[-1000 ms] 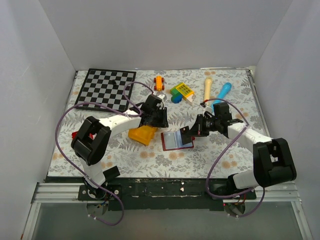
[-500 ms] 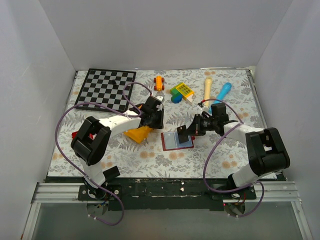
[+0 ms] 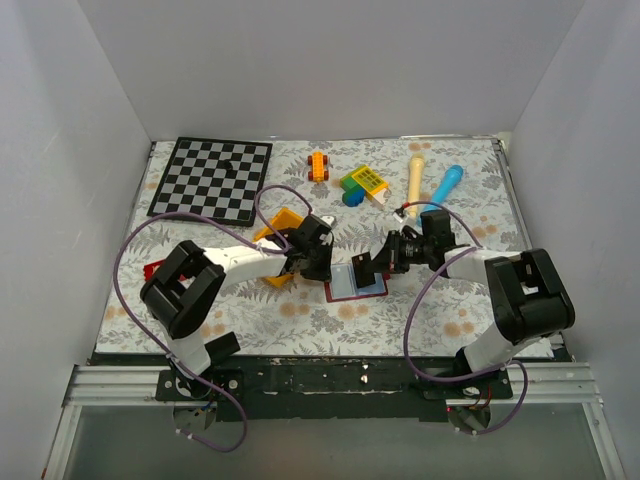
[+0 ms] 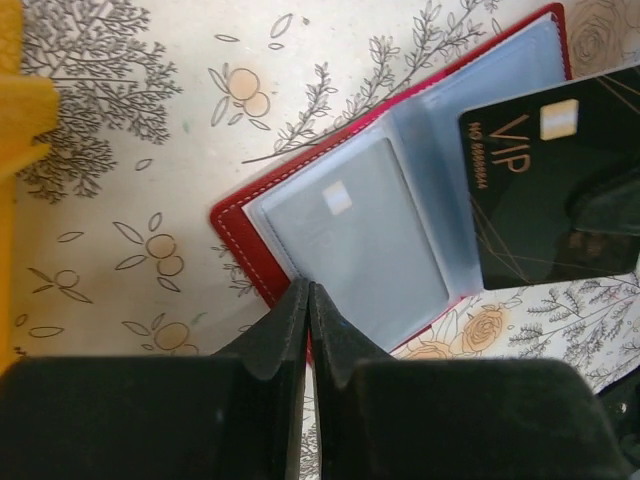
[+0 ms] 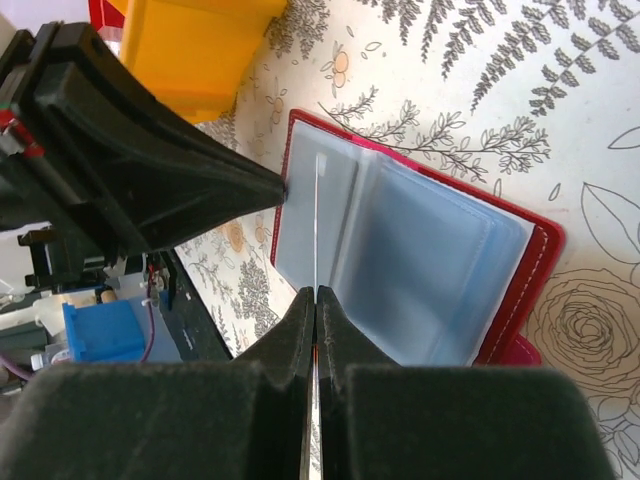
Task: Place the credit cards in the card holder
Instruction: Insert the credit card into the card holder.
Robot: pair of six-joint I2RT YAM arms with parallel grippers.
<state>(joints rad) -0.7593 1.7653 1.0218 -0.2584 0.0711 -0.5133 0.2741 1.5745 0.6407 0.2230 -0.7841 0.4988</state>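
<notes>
The card holder (image 4: 350, 220) lies open on the floral table (image 3: 450, 310), pale blue pockets up, near the yellow bin (image 5: 195, 50). The left gripper (image 4: 308, 298) has its fingers together, tips at the holder's red edge. The right gripper (image 5: 314, 300) is clamped on 1 black credit card (image 4: 545, 195), which reaches over the holder's pockets.

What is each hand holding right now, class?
Left hand: closed, tips at the holder's edge.
Right hand: closed on a card.

Floral table (image 3: 440, 320): open card holder (image 3: 355, 288), yellow bin (image 3: 285, 220), chessboard (image 3: 212, 178), orange toy car (image 3: 318, 165).
</notes>
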